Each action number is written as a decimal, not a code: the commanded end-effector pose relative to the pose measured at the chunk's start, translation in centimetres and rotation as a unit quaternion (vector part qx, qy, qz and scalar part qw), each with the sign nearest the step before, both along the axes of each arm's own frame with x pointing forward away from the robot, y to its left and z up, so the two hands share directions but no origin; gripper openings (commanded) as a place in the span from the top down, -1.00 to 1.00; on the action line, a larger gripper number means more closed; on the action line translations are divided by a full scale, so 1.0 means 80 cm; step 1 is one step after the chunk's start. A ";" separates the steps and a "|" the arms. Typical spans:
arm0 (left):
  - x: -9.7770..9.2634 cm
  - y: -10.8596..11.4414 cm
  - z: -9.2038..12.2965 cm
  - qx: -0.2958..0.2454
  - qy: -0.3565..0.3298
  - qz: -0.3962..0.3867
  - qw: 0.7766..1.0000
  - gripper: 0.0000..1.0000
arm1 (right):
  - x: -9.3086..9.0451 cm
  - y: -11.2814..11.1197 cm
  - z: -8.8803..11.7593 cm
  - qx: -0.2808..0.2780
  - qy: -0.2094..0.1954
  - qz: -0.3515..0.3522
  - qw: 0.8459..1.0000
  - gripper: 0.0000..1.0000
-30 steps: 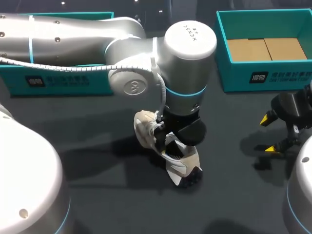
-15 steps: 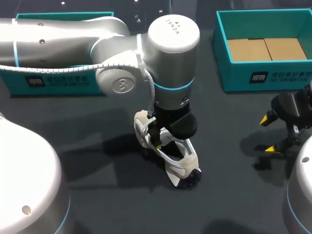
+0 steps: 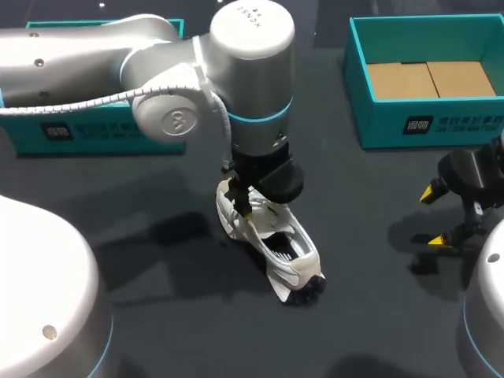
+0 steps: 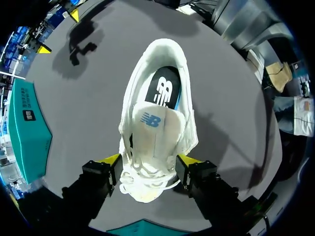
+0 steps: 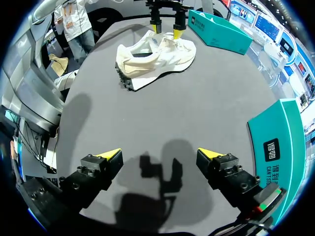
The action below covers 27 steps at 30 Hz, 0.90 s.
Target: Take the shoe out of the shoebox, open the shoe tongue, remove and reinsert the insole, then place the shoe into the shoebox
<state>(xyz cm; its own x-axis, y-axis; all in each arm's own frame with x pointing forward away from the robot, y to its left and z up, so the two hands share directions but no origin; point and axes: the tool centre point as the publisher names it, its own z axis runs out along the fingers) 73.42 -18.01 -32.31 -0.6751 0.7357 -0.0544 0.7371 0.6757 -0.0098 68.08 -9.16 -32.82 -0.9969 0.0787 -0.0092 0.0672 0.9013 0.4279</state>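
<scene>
A white sneaker (image 3: 277, 246) lies on the dark table near the middle, sole down, its studded heel toward me. My left gripper (image 3: 247, 206) hangs over its laced front. In the left wrist view the left gripper (image 4: 151, 160) is open and straddles the sneaker (image 4: 157, 73), one yellow-tipped finger (image 4: 112, 159) close against each side. Ahead of it lie the white tongue (image 4: 153, 129) and the black insole (image 4: 165, 88) inside the shoe. My right gripper (image 3: 441, 216) stands open over bare table at the right. From the right gripper (image 5: 160, 160), the sneaker (image 5: 155, 56) is far ahead.
A teal shoebox (image 3: 394, 118) with brown cardboard (image 3: 429, 79) in its bottom stands at the back right. A second teal box (image 3: 102, 132) sits at the back left, partly behind my left arm. Bare table lies between the sneaker and the right gripper.
My left arm has shifted left and back along the sneaker toward its toe, uncovering the shoe's opening. Its fingers have drawn closer together around the shoe. The right arm has not moved.
</scene>
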 end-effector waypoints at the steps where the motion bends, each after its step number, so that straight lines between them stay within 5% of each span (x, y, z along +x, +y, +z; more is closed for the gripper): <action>1: 0.006 0.021 0.017 -0.015 0.004 0.000 1.000 -0.30 | -0.002 0.000 0.000 -0.001 -0.001 -0.001 1.000 -1.00; 3: 0.008 0.022 0.022 -0.026 0.012 -0.006 1.000 0.05 | -0.002 0.000 0.000 -0.001 -0.001 -0.001 1.000 -1.00; 5: 0.007 0.022 0.028 -0.037 0.017 -0.013 0.999 0.11 | -0.002 0.000 0.000 -0.001 -0.001 -0.001 1.000 -1.00; 8: -0.002 0.019 0.036 -0.052 0.022 -0.031 0.998 0.55 | -0.002 0.000 0.000 -0.001 -0.001 -0.001 1.000 -1.00; 27: -0.032 -0.048 -0.009 -0.077 0.074 -0.083 0.991 0.51 | -0.002 0.000 0.000 -0.001 -0.001 -0.001 1.000 -1.00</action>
<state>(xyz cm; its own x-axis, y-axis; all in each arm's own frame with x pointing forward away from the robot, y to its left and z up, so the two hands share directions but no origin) 70.20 -20.01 -31.37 -0.5597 0.8217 -0.1074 0.8202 0.5308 -0.2134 68.08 -9.16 -32.82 -0.9969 0.0787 -0.0092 0.0672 0.9013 0.4279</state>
